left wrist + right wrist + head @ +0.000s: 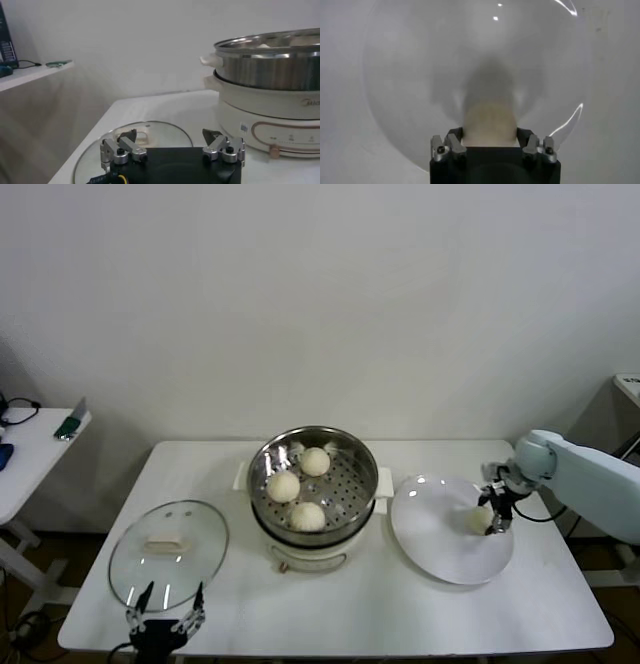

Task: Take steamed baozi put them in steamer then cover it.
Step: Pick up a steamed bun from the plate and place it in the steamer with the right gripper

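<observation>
Three baozi (285,486) sit inside the steamer (362,497) at the table's (400,614) centre, and the fourth baozi (489,122) lies on the white plate (430,544) to its right. Right gripper (489,148) is down on that plate, fingers flanking the bun, jaws close against its sides. Left gripper (172,150) hangs wide open at the near edge of the cover (168,552), which lies flat left of the steamer.

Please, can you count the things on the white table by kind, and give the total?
Baozi: 4, three in the steamer, one on the plate
Steamer: 1
Glass cover: 1
White plate: 1
Total: 7
</observation>
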Robot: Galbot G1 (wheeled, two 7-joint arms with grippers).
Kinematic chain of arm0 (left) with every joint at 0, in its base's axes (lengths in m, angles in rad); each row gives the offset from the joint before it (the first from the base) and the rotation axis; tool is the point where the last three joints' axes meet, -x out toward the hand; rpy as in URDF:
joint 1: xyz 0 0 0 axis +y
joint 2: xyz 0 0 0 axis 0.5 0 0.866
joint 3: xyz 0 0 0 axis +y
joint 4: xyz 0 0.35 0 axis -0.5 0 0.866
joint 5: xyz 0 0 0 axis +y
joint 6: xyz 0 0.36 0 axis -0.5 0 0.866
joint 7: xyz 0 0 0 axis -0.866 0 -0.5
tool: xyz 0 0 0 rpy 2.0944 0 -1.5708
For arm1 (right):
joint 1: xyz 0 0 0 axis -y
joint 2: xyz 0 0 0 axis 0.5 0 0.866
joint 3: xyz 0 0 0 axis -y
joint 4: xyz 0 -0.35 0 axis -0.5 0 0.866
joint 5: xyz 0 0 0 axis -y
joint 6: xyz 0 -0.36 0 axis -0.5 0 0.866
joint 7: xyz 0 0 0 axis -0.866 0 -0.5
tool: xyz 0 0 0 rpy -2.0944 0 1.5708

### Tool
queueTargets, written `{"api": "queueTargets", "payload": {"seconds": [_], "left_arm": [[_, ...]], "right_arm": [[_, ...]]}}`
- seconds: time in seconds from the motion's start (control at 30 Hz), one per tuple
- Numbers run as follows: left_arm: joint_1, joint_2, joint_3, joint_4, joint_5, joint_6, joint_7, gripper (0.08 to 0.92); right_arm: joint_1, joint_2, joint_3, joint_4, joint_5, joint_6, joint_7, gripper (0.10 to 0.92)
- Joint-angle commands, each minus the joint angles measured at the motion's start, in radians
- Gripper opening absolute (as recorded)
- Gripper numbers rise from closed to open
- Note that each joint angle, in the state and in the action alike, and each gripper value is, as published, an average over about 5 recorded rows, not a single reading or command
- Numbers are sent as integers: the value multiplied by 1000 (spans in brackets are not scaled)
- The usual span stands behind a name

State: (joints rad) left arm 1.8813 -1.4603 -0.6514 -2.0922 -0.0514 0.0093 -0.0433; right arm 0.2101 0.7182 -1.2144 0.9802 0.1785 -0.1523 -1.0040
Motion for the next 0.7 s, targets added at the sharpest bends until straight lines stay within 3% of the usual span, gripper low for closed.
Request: {"api": "queueTargets", "payload": {"seconds": [0.03,0.2,0.37,0.7], "left_arm": [[-1,3,2,-2,0,1,0,823],[-6,10,6,-6,0,6,1,823],[-11,17,7,-12,-2,8,1,823],[-19,16,-3,-19,0,4,-3,823]], "right_arm": [[430,-28,-310,207,221,-41,1,704],[804,47,-522,371,465,-87,-14,704],[976,172,-511,493,687,-157,11,704],[748,325,-382,619,726,-289,189,704]]}}
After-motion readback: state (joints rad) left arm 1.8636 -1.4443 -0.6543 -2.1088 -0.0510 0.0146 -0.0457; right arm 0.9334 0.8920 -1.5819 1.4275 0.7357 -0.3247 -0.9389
